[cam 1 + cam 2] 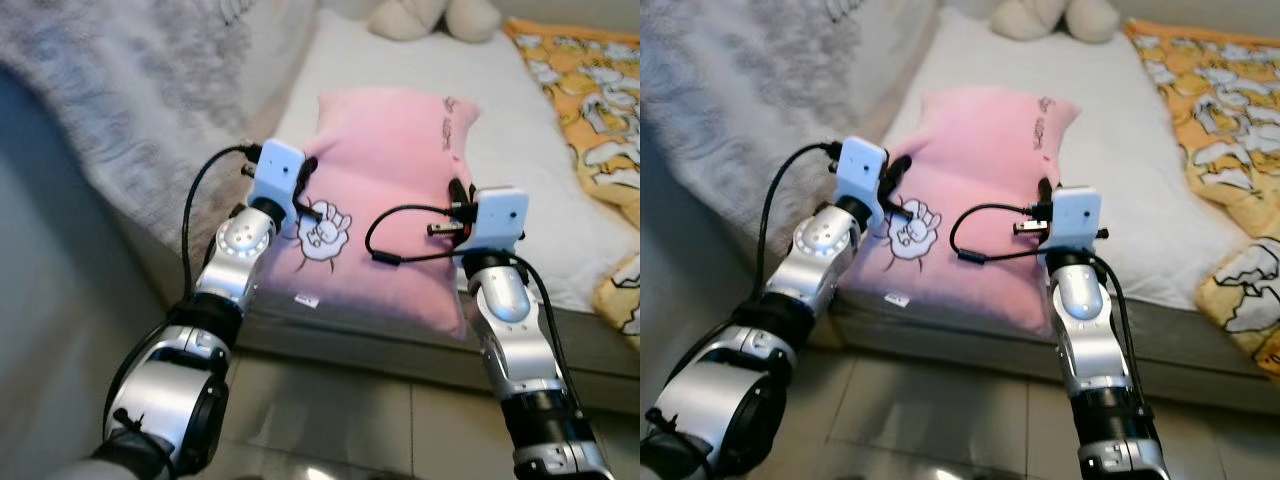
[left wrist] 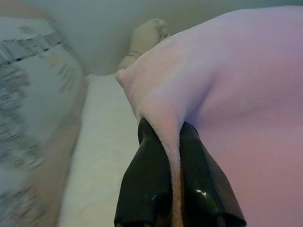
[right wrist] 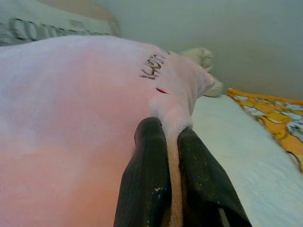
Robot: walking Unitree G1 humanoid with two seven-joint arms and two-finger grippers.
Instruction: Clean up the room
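A pink pillow [image 1: 390,190] with a white cartoon sheep print and dark lettering lies on the white mattress [image 1: 520,130], near its front edge. My left gripper [image 2: 171,142] is shut on a fold along the pillow's left edge, the pink cloth pinched between its black fingers [image 2: 147,179]. My right gripper [image 3: 173,132] is shut on the pillow's right edge in the same way. In the eye views both wrists [image 1: 275,180] [image 1: 495,220] press against the pillow's two sides.
A grey patterned blanket [image 1: 130,90] covers the left side of the bed. An orange patterned quilt [image 1: 590,100] lies at the right. A cream plush toy [image 1: 430,15] sits at the head of the mattress. Tiled floor [image 1: 330,420] lies below the bed's front edge.
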